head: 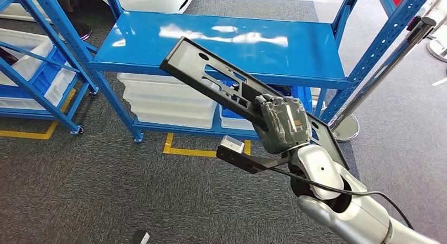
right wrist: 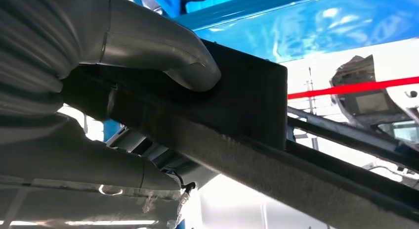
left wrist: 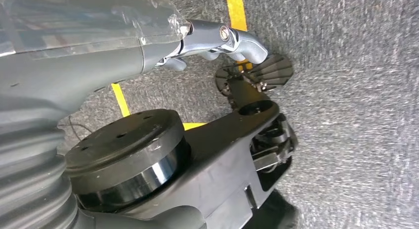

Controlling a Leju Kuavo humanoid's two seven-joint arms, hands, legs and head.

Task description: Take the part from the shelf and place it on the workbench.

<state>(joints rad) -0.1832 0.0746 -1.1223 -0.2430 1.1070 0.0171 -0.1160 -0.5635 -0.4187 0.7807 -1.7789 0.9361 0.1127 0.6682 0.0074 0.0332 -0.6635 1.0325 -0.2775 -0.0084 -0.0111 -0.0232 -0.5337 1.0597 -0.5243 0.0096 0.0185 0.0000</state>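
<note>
In the head view, the long black slotted part [head: 232, 91] ran from upper centre down to the right, clear above the blue shelf [head: 158, 49], grasped by the right hand [head: 282, 125], whose hold should stay firm and level while carrying; the left hand's [left wrist: 217, 38] fingers could not be judged.

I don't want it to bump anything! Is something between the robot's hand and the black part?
No. The right hand already grips the black part, lifted above the blue shelf. The workbench is out of sight, so that path can't be judged.
</note>
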